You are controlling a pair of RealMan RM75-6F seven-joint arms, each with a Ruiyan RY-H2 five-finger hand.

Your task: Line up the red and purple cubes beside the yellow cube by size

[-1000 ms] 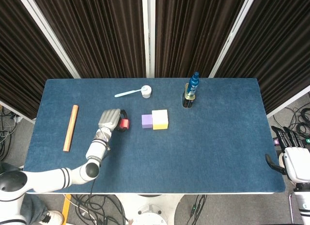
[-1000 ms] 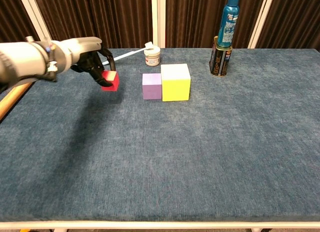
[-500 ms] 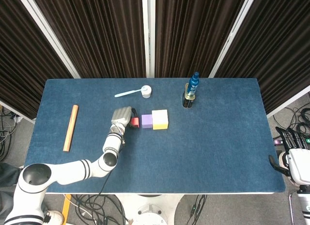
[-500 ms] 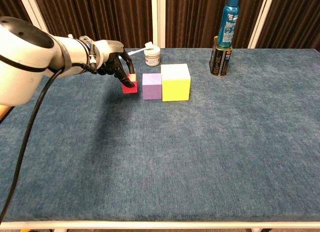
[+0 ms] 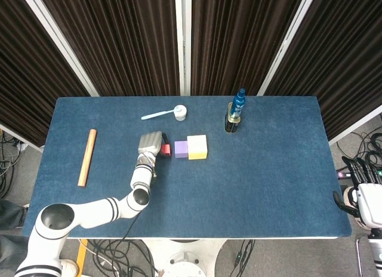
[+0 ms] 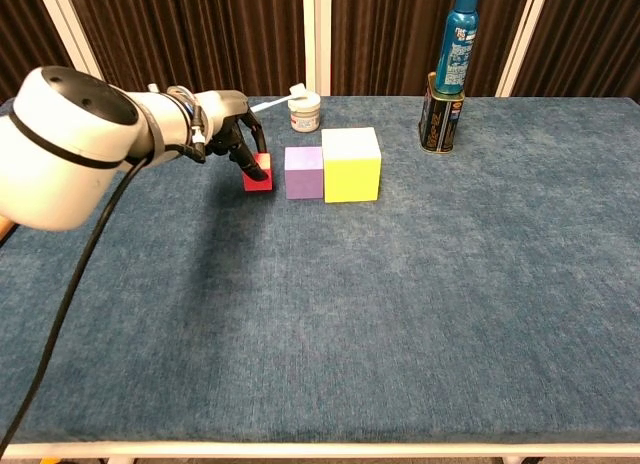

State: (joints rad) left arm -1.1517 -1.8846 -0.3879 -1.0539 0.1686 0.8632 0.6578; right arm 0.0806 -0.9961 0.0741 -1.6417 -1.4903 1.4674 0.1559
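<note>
While left robot hand [image 6: 232,134] pinches red cube [image 6: 258,174], cube row runs left-right; right robot hand [image 5: 362,190] fingers apart.

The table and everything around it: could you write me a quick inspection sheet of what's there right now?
Surface: blue cloth table.
Job's things: yellow cube and purple cube side by side, touching; red cube just left of the purple, small gap.
Clutter: wooden stick, white jar, toothbrush, blue bottle standing on a dark can.
Hands: left hand grips the red cube; right hand off the table's edge, holding nothing.
Cables: on the floor, around the table.
Surroundings: dark curtains.
</note>
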